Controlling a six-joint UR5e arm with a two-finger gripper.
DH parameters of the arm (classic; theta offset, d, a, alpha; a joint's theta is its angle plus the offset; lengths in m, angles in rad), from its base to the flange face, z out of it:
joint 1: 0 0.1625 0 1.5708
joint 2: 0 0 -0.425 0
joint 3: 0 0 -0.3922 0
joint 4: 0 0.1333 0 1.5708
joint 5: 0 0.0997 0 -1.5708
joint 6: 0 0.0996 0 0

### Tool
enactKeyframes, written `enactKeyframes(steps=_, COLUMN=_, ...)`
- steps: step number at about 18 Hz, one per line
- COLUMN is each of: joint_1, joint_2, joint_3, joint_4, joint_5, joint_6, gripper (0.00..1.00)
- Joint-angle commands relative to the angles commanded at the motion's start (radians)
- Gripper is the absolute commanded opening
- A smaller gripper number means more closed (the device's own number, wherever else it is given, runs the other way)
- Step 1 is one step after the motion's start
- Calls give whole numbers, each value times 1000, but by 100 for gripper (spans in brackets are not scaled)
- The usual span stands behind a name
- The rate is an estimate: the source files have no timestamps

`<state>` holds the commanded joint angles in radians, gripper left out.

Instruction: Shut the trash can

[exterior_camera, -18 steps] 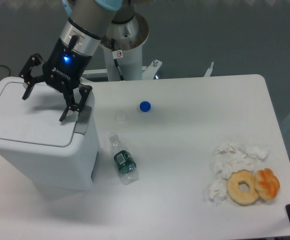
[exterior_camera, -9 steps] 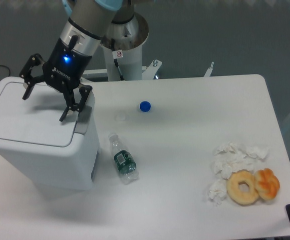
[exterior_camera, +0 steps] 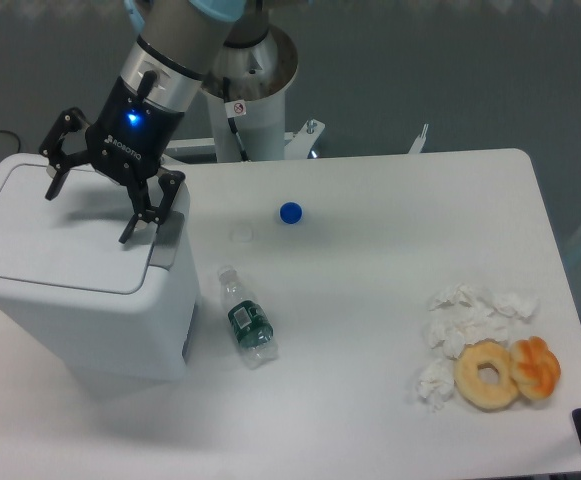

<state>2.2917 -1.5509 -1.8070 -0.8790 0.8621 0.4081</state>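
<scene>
Camera view, from above and in front: black claw (exterior_camera: pixel 88 208) with fingers spread wide apart, gripping nothing, blue light lit on its body. Poised over the flat lid of the trash can (exterior_camera: pixel 70 290), one fingertip (exterior_camera: pixel 52 190) over the lid's back left part, the other (exterior_camera: pixel 127 236) low over the lid's right edge, close to the grey latch (exterior_camera: pixel 168 236); contact with the lid impossible to judge. Directly beneath and in front of the claw, the white trash can itself, standing at the left end of the worktop (exterior_camera: pixel 390 300), lid lying flat and down on the body.

Right of the claw and slightly nearer the front, just beside the can, a clear plastic bottle (exterior_camera: pixel 246 318) lying on its side with a dark green label. Farther right of the claw, at about its own depth, a small pale round cap (exterior_camera: pixel 241 233), hard to make out against the white surface, and beyond that a blue bottle cap (exterior_camera: pixel 290 212). Well apart from the claw, toward the front right corner, a cluster of crumpled white tissues (exterior_camera: pixel 465 320), with a ring doughnut (exterior_camera: pixel 487 374) touching them and a twisted orange pastry (exterior_camera: pixel 536 367) pressed against the doughnut's right side. Behind the claw, the arm's silver and grey pedestal (exterior_camera: pixel 255 90), past the worktop's back edge.
</scene>
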Motion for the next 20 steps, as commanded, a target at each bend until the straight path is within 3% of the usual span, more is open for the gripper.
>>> enactKeyframes(steps=12, joint_1=55, joint_2=35, joint_3=0, joint_4=-26, joint_5=-52, joint_6=2, gripper=100)
enactKeyframes(steps=20, joint_1=176, joint_2=52, joint_3=20, joint_4=-25, joint_5=-35, joint_6=9, gripper=100)
